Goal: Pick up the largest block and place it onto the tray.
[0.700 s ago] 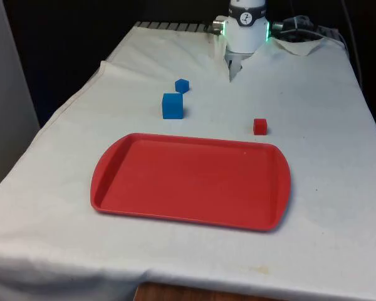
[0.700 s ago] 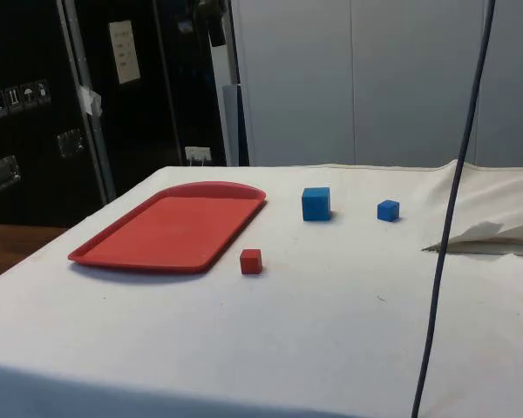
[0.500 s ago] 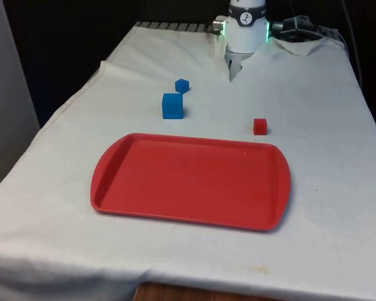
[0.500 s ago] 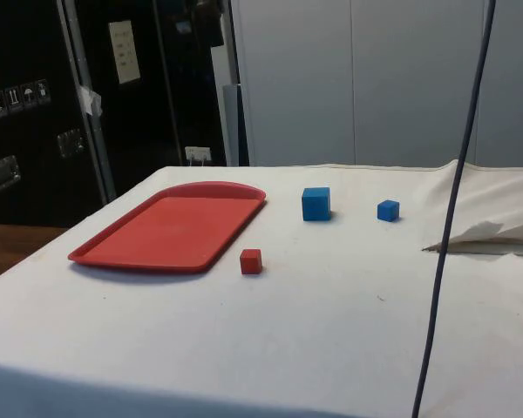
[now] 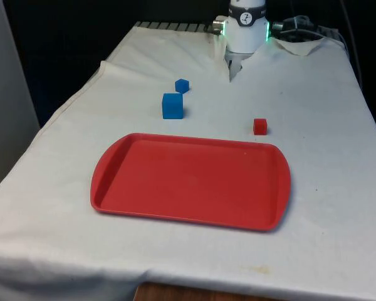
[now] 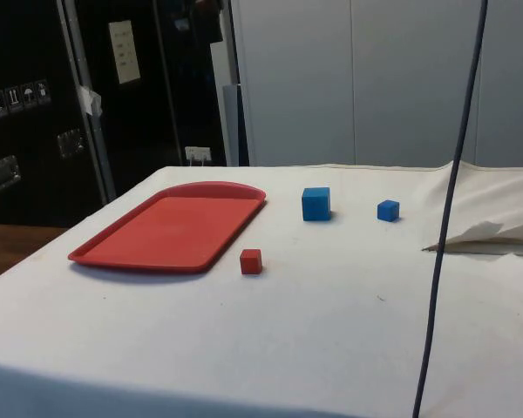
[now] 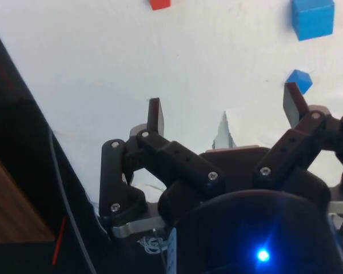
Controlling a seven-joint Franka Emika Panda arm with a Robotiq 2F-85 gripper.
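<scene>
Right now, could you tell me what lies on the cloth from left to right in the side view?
Red tray → small red block → large blue block → small blue block.

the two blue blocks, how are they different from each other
Size: the large blue block is clearly bigger than the small blue block. Place: the large blue block sits nearer the red tray; the small blue block lies farther from it, toward the robot's end of the table. Pose: in the wrist view the small blue block looks turned cornerwise compared with the large one. Both are blue cubes resting on the white cloth, apart.
</scene>
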